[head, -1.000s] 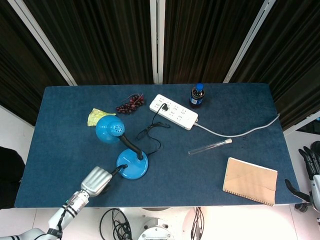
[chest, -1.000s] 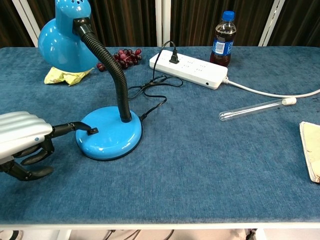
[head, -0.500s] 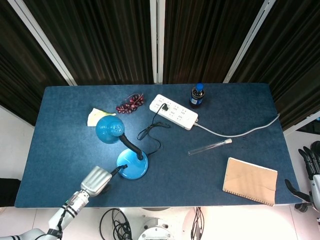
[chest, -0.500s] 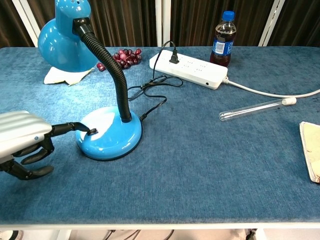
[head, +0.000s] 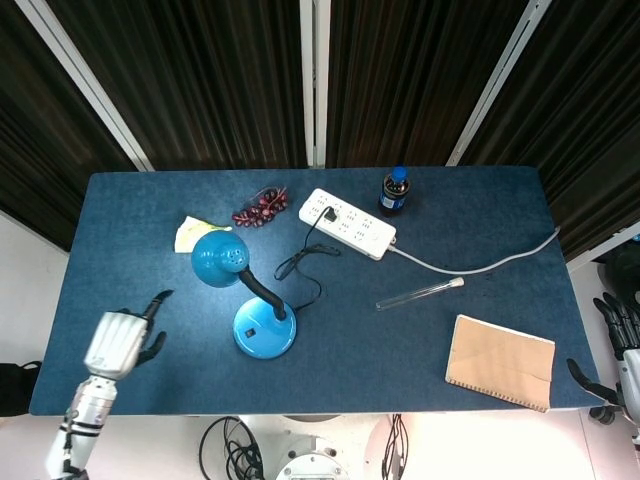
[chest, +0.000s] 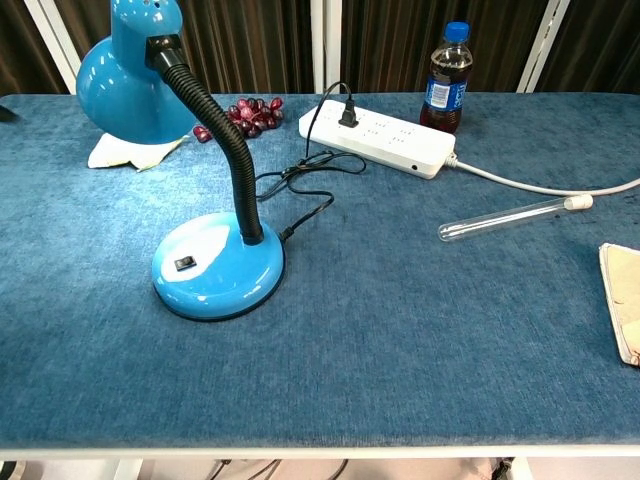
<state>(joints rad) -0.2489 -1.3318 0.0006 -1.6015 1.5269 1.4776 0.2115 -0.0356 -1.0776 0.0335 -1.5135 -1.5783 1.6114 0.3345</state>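
Only the head view shows the left hand (head: 118, 342), low over the near-left of the blue-clothed counter (head: 120, 230), fingers spread apart and holding nothing. To its right, well apart, stands the blue gooseneck desk lamp (head: 262, 325); both views show the small black switch (chest: 181, 265) on its round base. Farther right lies a clear glass test tube (head: 420, 292), then a tan notebook (head: 500, 362). The right hand (head: 622, 345) hangs off the counter's right edge, fingers loosely apart, empty.

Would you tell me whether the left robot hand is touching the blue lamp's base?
No, the left robot hand hovers over bare tabletop, clearly apart from the lamp's base.
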